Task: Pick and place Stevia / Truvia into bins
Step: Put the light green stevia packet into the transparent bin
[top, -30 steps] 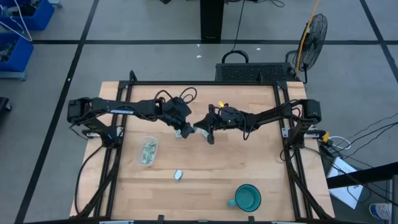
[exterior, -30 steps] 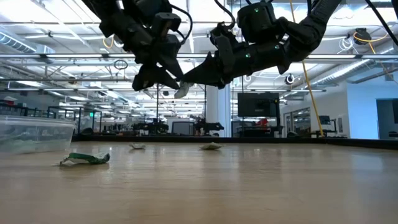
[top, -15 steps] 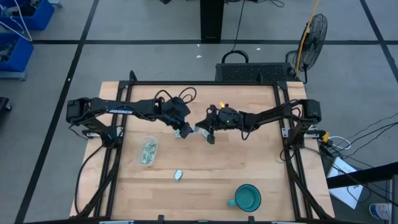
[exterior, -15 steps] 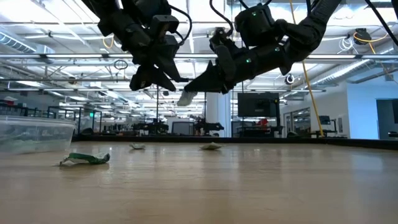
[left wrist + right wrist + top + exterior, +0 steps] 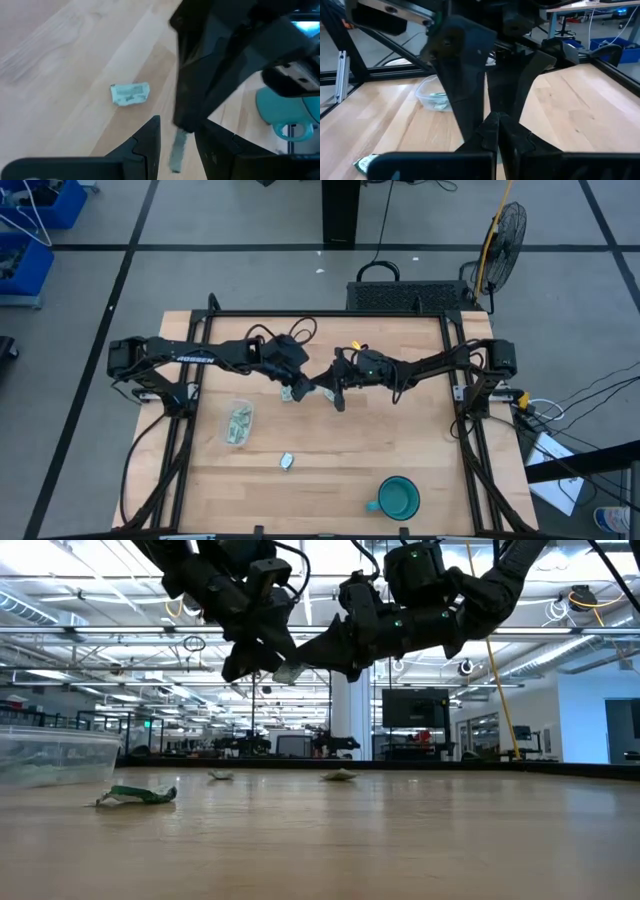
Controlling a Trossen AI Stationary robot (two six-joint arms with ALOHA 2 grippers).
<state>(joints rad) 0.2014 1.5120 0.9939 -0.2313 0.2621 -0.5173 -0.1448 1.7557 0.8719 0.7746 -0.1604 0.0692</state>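
Arms both reach in over the middle of the table and meet tip to tip, raised well above the wood in the low view. Left gripper (image 5: 297,389) points toward the right gripper (image 5: 322,388), and a sachet (image 5: 288,672) sits between them at the touching tips; the left wrist view shows it edge-on (image 5: 177,150) between the left fingers, which stand spread on either side of it. Right fingers are pressed together on its end, as the right wrist view shows them closed at the tips. White lettering on the left forearm (image 5: 193,358) is too small to read with confidence. Half a second ago the sachet hung slightly lower, at the tip of the right gripper and right beside the left one; now it is lifted level with both tips. Clear tub (image 5: 238,422), holding several sachets, lies below-left of the left gripper. One loose sachet (image 5: 286,462) lies nearer the front edge, another (image 5: 287,395) just under the left gripper. Teal mug (image 5: 397,497) stands well apart, front right.
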